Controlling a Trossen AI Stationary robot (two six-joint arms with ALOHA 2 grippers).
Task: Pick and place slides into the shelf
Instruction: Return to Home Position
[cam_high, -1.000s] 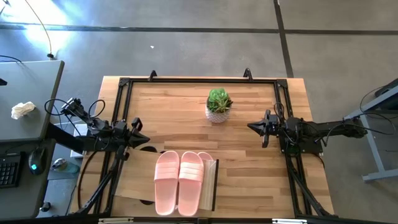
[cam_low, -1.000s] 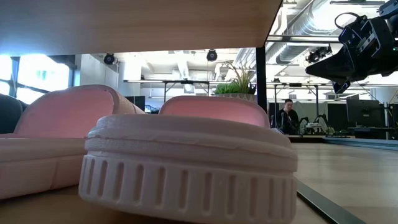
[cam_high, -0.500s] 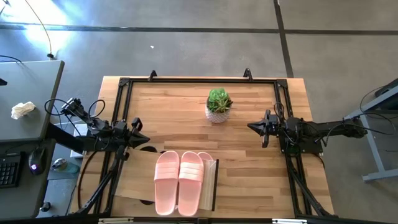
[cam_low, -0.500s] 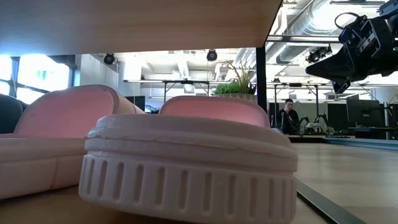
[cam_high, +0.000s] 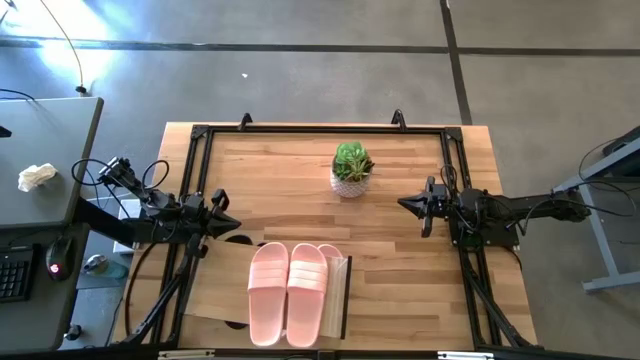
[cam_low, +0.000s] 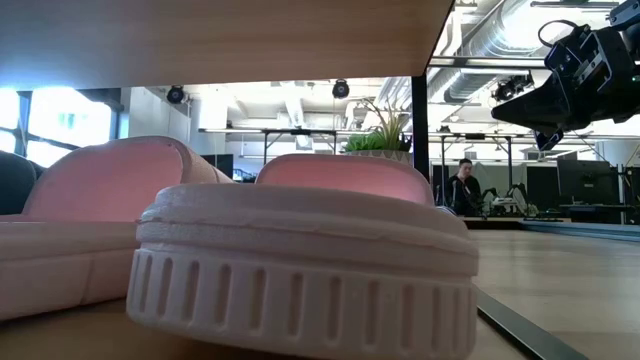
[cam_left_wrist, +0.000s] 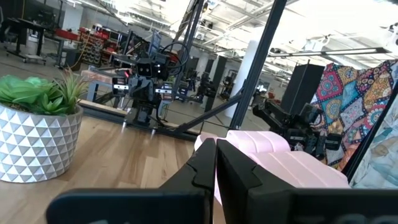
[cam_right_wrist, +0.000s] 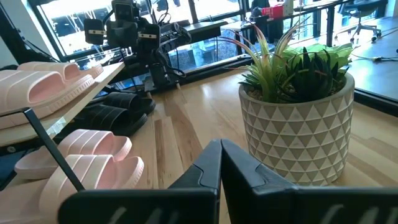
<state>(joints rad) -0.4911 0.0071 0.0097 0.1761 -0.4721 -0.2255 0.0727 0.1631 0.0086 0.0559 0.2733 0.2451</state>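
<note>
Slides lie clear of both claws: two pink slides (cam_high: 288, 305) rest side by side on top of the shelf (cam_high: 215, 290), toward the lower edge of the table (cam_high: 280, 160) in the high view, with another pink pair (cam_right_wrist: 81, 162) and black slides (cam_right_wrist: 115, 112) underneath. Just beside the shelf's far edge is the left gripper (cam_high: 236, 222); the right gripper (cam_high: 402, 203) is well apart, near the potted plant (cam_high: 351, 168); both are clenched on nothing
</note>
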